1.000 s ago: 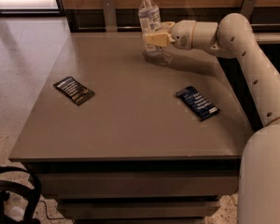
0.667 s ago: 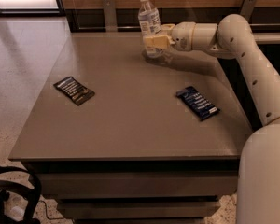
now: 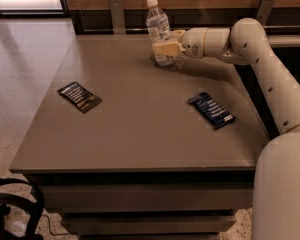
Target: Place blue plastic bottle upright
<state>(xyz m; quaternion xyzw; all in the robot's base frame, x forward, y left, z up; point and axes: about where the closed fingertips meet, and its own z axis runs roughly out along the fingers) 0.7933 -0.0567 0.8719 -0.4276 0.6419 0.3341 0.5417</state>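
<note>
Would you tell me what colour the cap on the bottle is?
White cap on the blue plastic bottle, camera view; the gripper is at its lower half.

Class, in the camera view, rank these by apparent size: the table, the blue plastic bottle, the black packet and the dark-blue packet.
1. table
2. blue plastic bottle, gripped by the end effector at the table's far side; slightly bigger than either packet
3. black packet and dark-blue packet: look alike, not ranked

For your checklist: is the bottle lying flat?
No, the blue plastic bottle stands cap-up on the table, gripper at its middle.
</note>
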